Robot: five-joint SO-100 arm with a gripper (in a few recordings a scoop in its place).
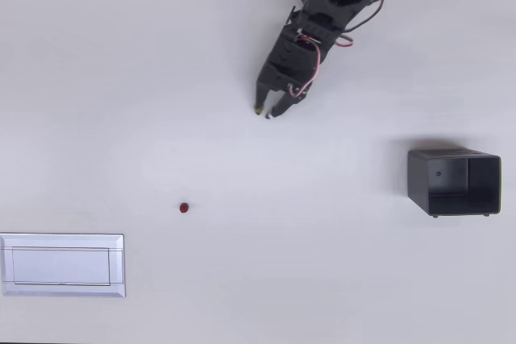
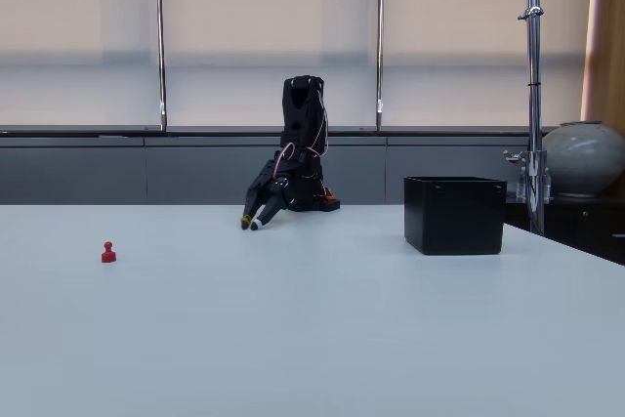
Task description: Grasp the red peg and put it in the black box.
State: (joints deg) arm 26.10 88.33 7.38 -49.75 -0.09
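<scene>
Overhead view first: gripper (image 1: 267, 110) sits upper centre, tips pointing down-left, jaws parted only narrowly and holding nothing. Red peg (image 1: 185, 208) lies alone lower left of centre — well apart from the gripper, above and right of the white tray (image 1: 62, 265) in the bottom-left corner. Black box (image 1: 454, 182) rests at the right edge, hollow showing.

Fixed view: gripper (image 2: 251, 225) dips to the white table (image 2: 312, 339) at centre; peg (image 2: 108, 253) stands upright far left, box (image 2: 454, 214) right of centre.
</scene>
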